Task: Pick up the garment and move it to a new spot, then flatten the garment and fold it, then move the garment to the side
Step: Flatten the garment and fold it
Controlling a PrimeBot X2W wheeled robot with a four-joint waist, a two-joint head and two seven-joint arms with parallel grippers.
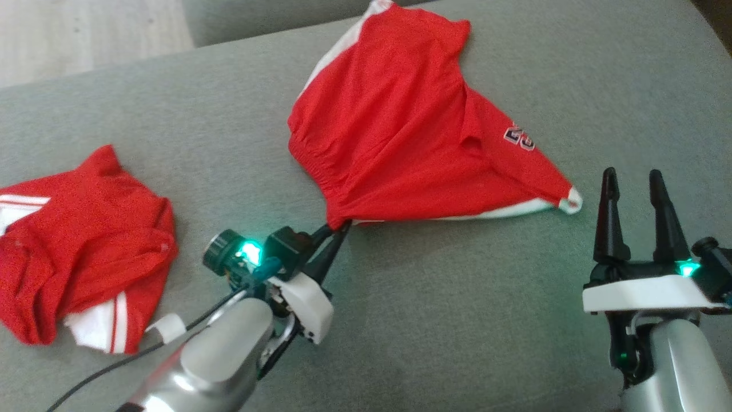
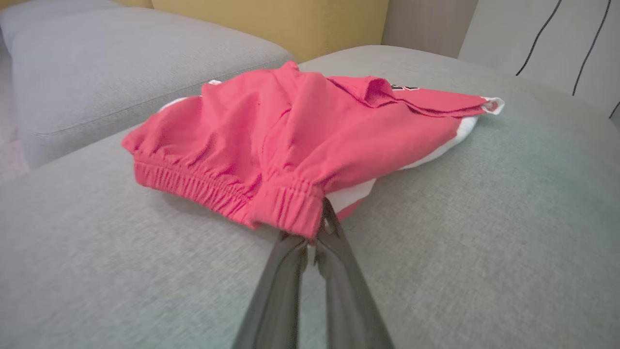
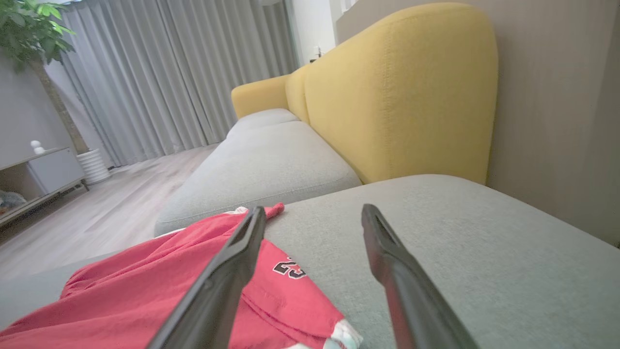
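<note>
The garment [image 1: 400,126] is a pair of red shorts with white side panels, lying rumpled on the grey sofa cushion [image 1: 457,297]. My left gripper [image 1: 337,229] is shut on the near corner of its elastic waistband, which is drawn to a point. In the left wrist view the left gripper [image 2: 317,237] pinches the gathered waistband of the garment [image 2: 300,131]. My right gripper [image 1: 632,183] stands open to the right of the shorts' white-tipped leg corner, holding nothing. In the right wrist view the right gripper [image 3: 312,215] hovers above the cushion beside the garment.
A second red and white garment [image 1: 80,240] lies crumpled at the left of the cushion. Another grey seat [image 3: 266,150] and a yellow backrest [image 3: 402,92] lie beyond. Wooden floor [image 3: 97,203], curtains and a low cabinet stand further off.
</note>
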